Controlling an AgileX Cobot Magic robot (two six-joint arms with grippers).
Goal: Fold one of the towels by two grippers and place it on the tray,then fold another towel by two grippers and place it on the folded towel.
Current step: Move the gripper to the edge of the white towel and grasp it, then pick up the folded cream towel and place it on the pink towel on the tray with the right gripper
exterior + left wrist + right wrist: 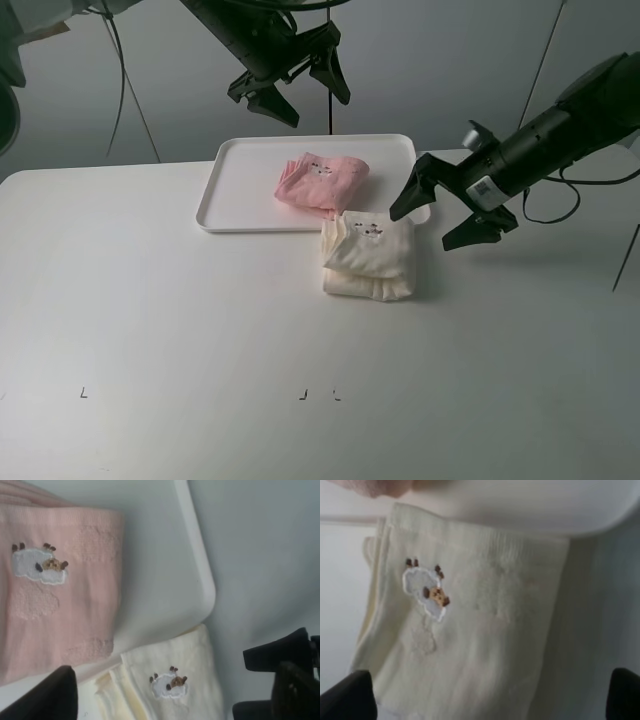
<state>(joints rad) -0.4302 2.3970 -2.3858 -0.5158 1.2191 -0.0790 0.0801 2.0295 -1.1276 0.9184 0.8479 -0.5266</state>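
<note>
Exterior high view: a soft pink terry cloth towel (322,184), folded into a thick pad, lies on a flat white rectangular plastic tray (240,190) with a low rim. A soft cream-white terry cloth towel (368,258), also folded, sits on the white counter (170,320), its far edge just overlapping the tray's near right corner. It is not yet on the pink towel.

The left tool (290,85) hangs above the tray's far side, its black claw fingers spread and holding nothing. The right tool (452,210) hovers just beside the cream towel's right side, fingers also wide apart and empty.

Judgement: the cream towel looks light, limp and thick, so its layers may slide apart or unfold if lifted by 1 edge. Pinching all layers at 2 opposite sides, 1 tool each, seems safest.
</note>
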